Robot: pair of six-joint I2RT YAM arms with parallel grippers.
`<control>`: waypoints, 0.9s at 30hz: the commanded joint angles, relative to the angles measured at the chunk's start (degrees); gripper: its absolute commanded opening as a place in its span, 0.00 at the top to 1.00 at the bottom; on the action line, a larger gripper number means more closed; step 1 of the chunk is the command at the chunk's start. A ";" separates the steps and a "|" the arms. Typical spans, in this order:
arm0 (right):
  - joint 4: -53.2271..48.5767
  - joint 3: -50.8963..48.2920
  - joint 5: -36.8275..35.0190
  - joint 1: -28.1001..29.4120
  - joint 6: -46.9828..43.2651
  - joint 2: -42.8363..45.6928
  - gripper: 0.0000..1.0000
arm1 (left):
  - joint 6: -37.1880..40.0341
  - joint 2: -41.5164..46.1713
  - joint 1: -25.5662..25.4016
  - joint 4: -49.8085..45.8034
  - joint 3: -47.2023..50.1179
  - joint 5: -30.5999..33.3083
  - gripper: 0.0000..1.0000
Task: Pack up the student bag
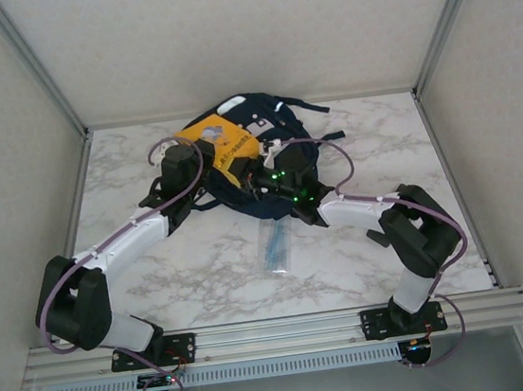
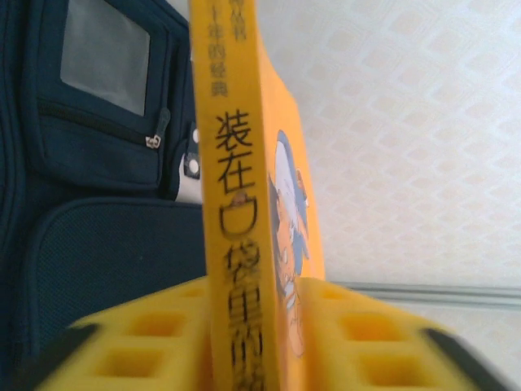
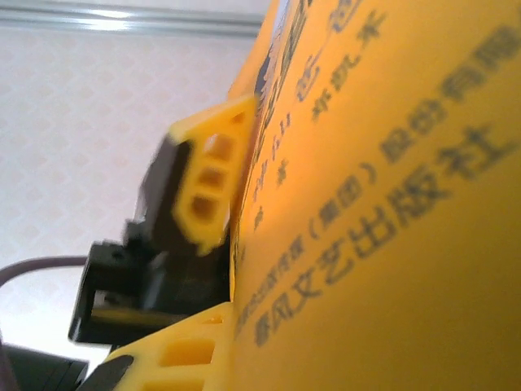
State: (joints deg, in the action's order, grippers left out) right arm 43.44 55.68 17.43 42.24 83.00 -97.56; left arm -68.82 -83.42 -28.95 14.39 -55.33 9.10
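Note:
The student bag (image 1: 288, 165), dark navy with a grey patch, lies at the back middle of the table; its zipped pocket (image 2: 98, 138) is in the left wrist view. A yellow book (image 1: 220, 143) with black Chinese print hangs over the bag. My left gripper (image 1: 201, 153) has the book's spine (image 2: 232, 204) upright between its yellow fingers (image 2: 138, 334), which lie against both sides. My right gripper (image 1: 260, 165) meets the book from the right. One of its fingers (image 3: 179, 354) presses on the cover (image 3: 383, 204); the other is hidden behind the book.
A clear plastic packet (image 1: 275, 244) lies flat on the marble table (image 1: 204, 269) in front of the bag, between the two arms. Bag straps (image 1: 313, 108) trail to the right. Metal frame posts stand at both back corners.

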 commanded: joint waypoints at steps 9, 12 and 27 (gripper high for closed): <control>-30.69 0.00 -0.85 -12.94 -26.56 15.82 1.00 | 24.71 -0.51 -1.67 -11.64 -6.87 -9.19 0.01; -48.90 2.06 -6.29 -16.46 -36.56 22.09 1.00 | 35.80 -6.14 -3.60 -18.74 -13.99 -12.83 0.04; -74.89 -0.05 -11.74 -30.75 -54.42 41.20 1.00 | 64.22 -35.91 -12.18 -48.82 -48.41 -8.41 0.18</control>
State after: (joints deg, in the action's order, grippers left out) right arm -30.39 56.40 5.56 12.27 33.98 -59.29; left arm -12.25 -116.18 -40.66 -25.41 -99.13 -1.96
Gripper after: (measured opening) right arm 0.131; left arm 0.821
